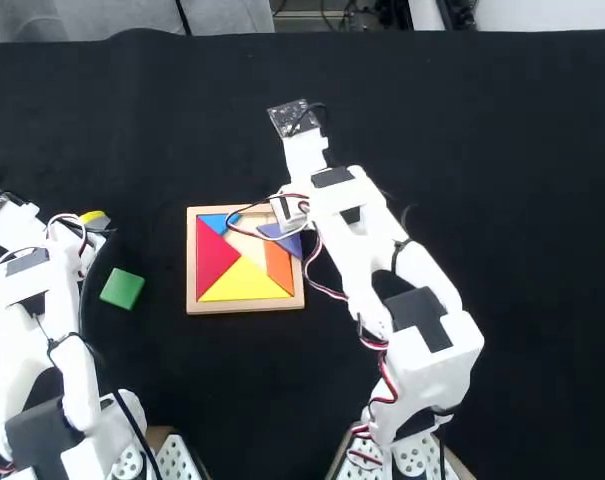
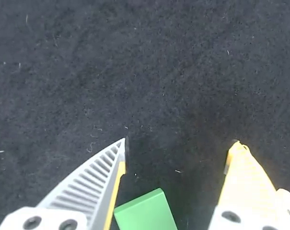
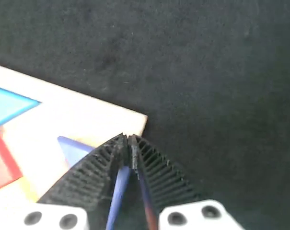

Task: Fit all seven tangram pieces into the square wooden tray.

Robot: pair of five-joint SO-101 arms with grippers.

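Left gripper (image 2: 180, 157) gapes wide over the black cloth (image 2: 135, 57); right gripper (image 3: 129, 143) is shut tight against a purple piece (image 3: 117, 189)!
The left wrist view shows the green square (image 2: 145, 213) between the spread fingers. From above, it lies flat beside that folded arm. The tray (image 1: 194, 302) holds a blue triangle (image 1: 214, 222), red triangle (image 1: 214, 260), yellow triangle (image 1: 244, 282) and orange piece (image 1: 279, 262). The right arm stretches forward over its far right corner.

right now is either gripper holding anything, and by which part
The right gripper is shut against the purple piece, not holding it; the left gripper is open, holding nothing.
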